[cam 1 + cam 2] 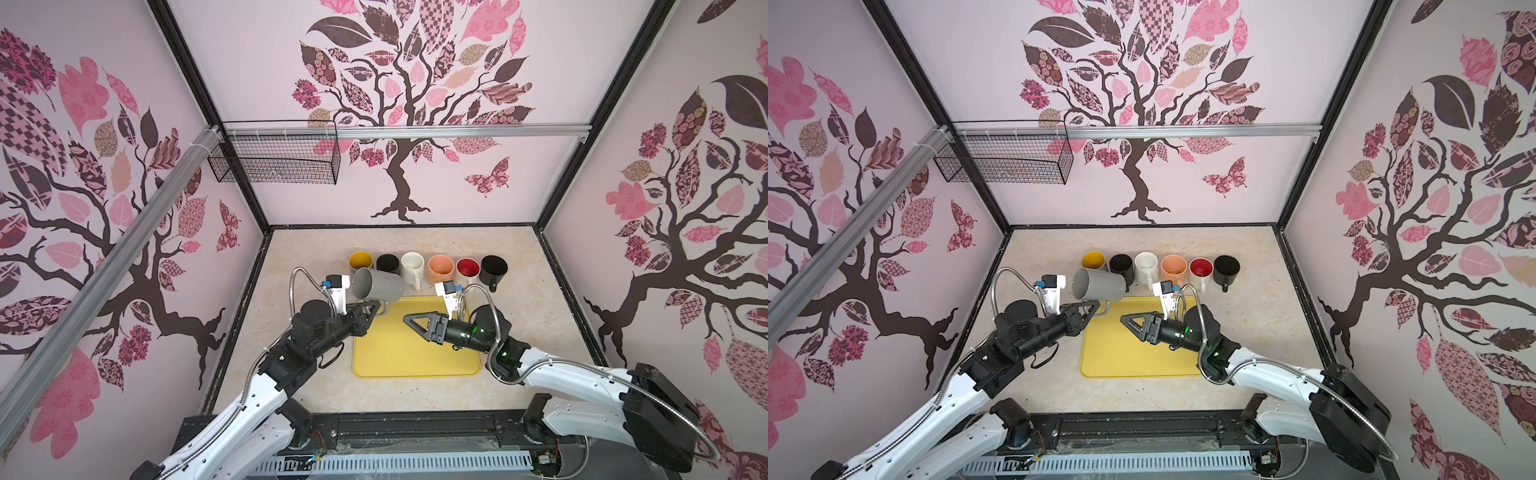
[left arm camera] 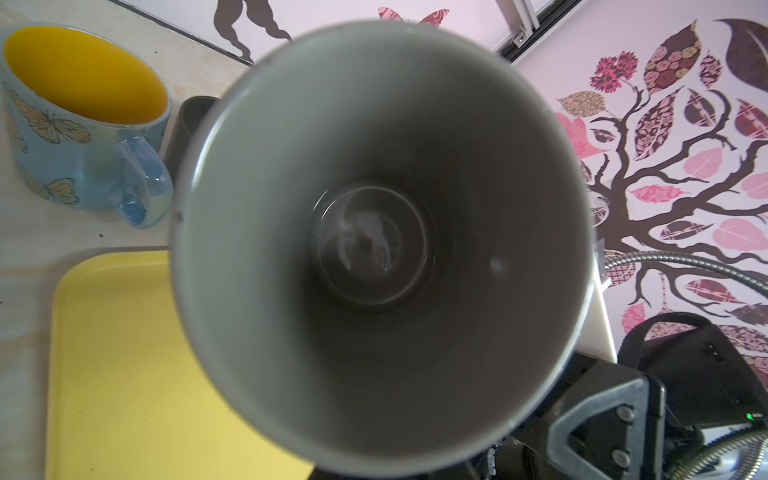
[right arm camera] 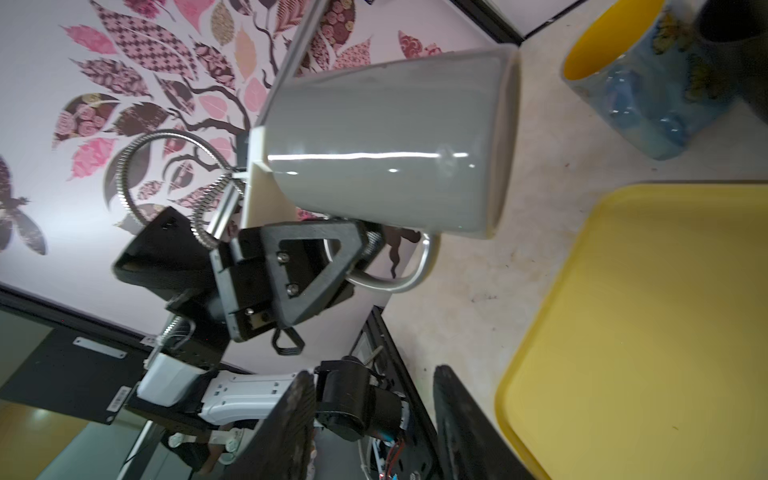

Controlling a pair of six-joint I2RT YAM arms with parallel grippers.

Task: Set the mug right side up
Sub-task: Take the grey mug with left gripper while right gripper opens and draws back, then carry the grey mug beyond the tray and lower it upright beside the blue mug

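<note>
Plainly we risk the grey ceramic mug, hanging sideways over the far edge of the yellow plastic tray, swivelling in our left fingers, which pinch only its handle, and striking the upright mugs behind, our right fingers spread empty.

In both top views the mug covers part of the yellow-lined mug and of the black mug beside that, and the left gripper hides most of its handle. In the left wrist view the mug fills the frame, leaving a sliver of the black mug; the tray runs off the edge. In the right wrist view the right gripper shows only two blurred dark fingers, cut by the edge. What lies in the basket is too small to tell.
</note>
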